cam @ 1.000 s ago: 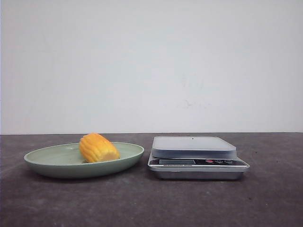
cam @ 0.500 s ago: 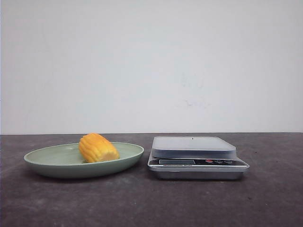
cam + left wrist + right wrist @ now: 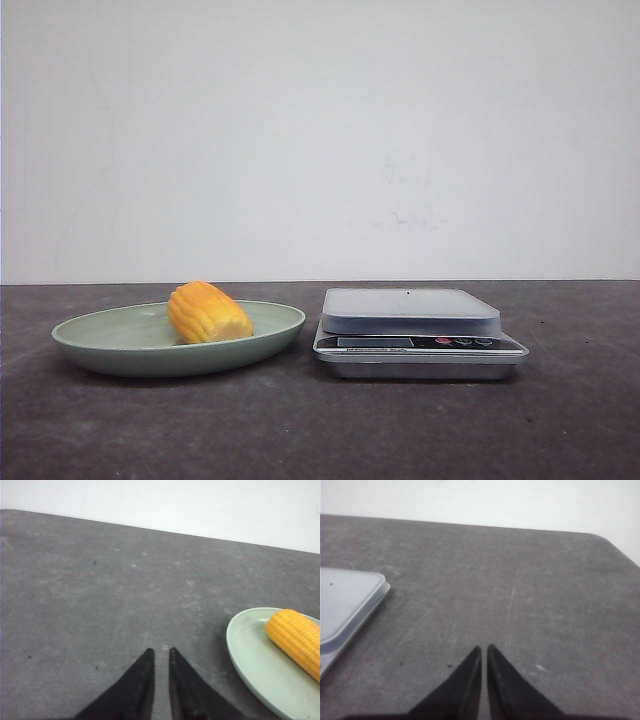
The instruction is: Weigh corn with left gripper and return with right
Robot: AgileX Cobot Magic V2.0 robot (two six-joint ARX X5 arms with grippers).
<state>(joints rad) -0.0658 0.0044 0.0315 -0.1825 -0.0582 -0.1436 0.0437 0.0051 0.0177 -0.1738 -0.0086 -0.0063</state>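
The corn (image 3: pixel 208 313), a stubby yellow-orange cob chunk, lies on its side in the pale green plate (image 3: pixel 110 350) at the left of the table. It also shows in the left wrist view (image 3: pixel 296 641), on the plate (image 3: pixel 245 652). My left gripper (image 3: pixel 161 651) hovers over bare table beside the plate, its jaws a narrow gap apart and empty. My right gripper (image 3: pixel 484 647) is shut and empty over bare table, to the right of the scale. Neither gripper shows in the front view.
A silver kitchen scale (image 3: pixel 420 345) with a grey weighing platform (image 3: pixel 410 308) stands just right of the plate; its platform corner shows in the right wrist view (image 3: pixel 347 605). A white wall runs behind the dark grey table.
The front view has shifted very slightly. The corn, plate and scale stay in place.
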